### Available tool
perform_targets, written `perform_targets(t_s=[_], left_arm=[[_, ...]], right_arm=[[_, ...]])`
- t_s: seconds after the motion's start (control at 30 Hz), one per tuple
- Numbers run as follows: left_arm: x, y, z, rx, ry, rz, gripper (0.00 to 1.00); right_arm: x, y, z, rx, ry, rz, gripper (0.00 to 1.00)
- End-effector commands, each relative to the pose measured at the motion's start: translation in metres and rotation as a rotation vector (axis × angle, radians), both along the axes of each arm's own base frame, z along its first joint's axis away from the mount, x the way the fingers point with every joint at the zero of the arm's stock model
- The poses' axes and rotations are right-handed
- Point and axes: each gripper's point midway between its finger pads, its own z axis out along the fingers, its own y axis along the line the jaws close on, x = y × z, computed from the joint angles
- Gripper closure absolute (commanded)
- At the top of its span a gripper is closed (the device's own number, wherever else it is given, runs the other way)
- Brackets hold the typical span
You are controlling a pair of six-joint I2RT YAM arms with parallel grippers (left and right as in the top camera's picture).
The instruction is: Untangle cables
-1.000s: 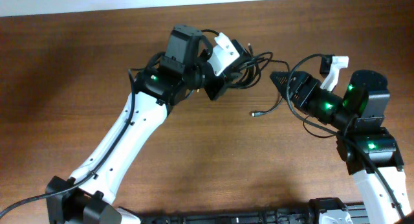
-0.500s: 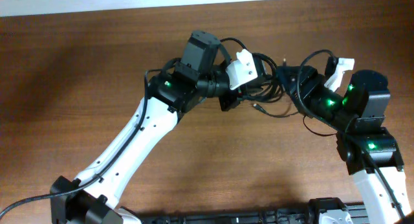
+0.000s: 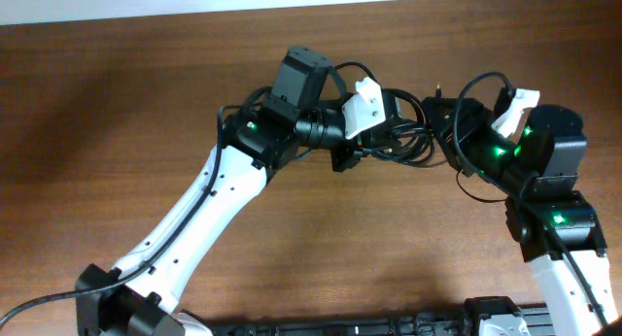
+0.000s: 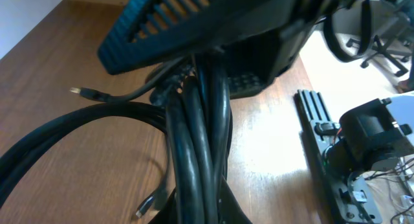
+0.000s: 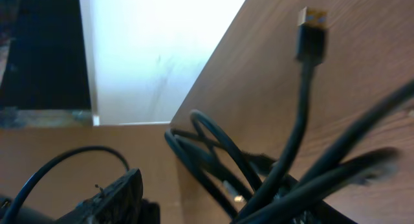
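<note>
Two arms converge above the far middle of the desk (image 3: pixel 117 103). At left, the left arm (image 3: pixel 209 205) rises diagonally from the near edge. The left pincer (image 3: pixel 377 132) is closed around the cables (image 3: pixel 413 150), a bundle of thin black cords. The left wrist view shows several strands running side by side up under the ribbed black finger (image 4: pixel 162 20), gripped tightly. A wide loop curves off to the left, and a small plug (image 4: pixel 81 92) on one free end shows against the wood. In the overhead view the bundle spans between the two pincers, with loops bulging above and below it. To the right, the right pincer (image 3: pixel 445 117) meets the other side of the bundle. Whether it grips a strand cannot be told, as its fingers are hidden in both views. The right wrist view shows blurred strands close to the lens and one upright cord ending in a gold-tipped plug (image 5: pixel 310 22). At far right stands the right arm (image 3: pixel 544 171).
</note>
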Motion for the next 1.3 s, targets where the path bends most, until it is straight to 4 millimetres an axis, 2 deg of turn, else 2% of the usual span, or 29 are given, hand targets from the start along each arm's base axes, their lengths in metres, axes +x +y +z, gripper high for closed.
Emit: perform_targets(t_s=[0.0,0.03,0.13,0.2,0.27,0.37,0.4,0.43,0.47,0.57,0.63,0.73,0.8,1.0,1.07,1.27], left_arm=[[0.001,0.0,0.012,-0.015,-0.06,0.001,1.0],[0.003,0.0,0.01,-0.006,-0.066,0.014,1.0],[-0.003,-0.002,0.012,-0.019,-0.053,-0.013,1.0],[-0.01,-0.006,0.012,-0.02,-0.048,-0.032,1.0],[-0.015,-0.01,0.012,-0.02,-0.049,-0.047,1.0],[-0.014,-0.01,0.012,-0.02,-0.049,-0.044,1.0],[-0.011,-0.007,0.012,-0.019,-0.047,-0.036,0.6],[-0.009,-0.006,0.012,-0.019,-0.025,-0.02,0.09],[-0.004,-0.002,0.012,-0.019,0.015,0.013,0.01],[0.01,0.012,0.014,-0.034,0.099,0.078,0.01],[0.012,0.02,0.02,-0.069,0.147,0.067,0.01],[0.028,0.042,0.025,-0.105,0.282,0.14,0.01],[0.03,0.044,0.025,-0.106,0.327,0.165,0.01],[0.02,0.036,0.025,-0.099,0.439,0.177,0.01],[0.014,0.028,0.024,-0.091,0.437,0.16,0.01],[0.013,0.018,0.018,-0.065,0.438,0.186,0.01]], right_arm=[[-0.01,0.016,0.008,0.076,0.01,0.09,0.41],[-0.011,0.018,0.009,0.095,0.015,0.099,0.41],[-0.005,0.018,0.022,0.092,-0.05,0.102,0.67],[0.0,0.014,0.028,0.079,-0.09,0.08,0.89],[0.001,0.013,0.028,0.069,-0.095,0.076,0.96],[0.001,0.013,0.028,0.022,-0.128,0.095,0.96],[0.0,0.013,0.027,0.019,-0.129,0.096,0.96],[0.001,0.013,0.027,0.017,-0.131,0.096,0.96],[0.001,0.013,0.027,0.005,-0.138,0.097,0.96],[0.001,0.012,0.027,-0.031,-0.165,0.112,0.96],[0.001,0.012,0.027,-0.052,-0.179,0.116,0.96],[0.001,0.012,0.027,-0.121,-0.232,0.145,0.96],[0.001,0.014,0.03,-0.165,-0.277,0.176,0.96],[-0.005,0.029,0.063,-0.198,-0.494,0.294,0.96],[-0.006,0.03,0.063,-0.196,-0.496,0.301,0.96],[-0.014,0.039,0.072,-0.198,-0.564,0.376,0.96]])
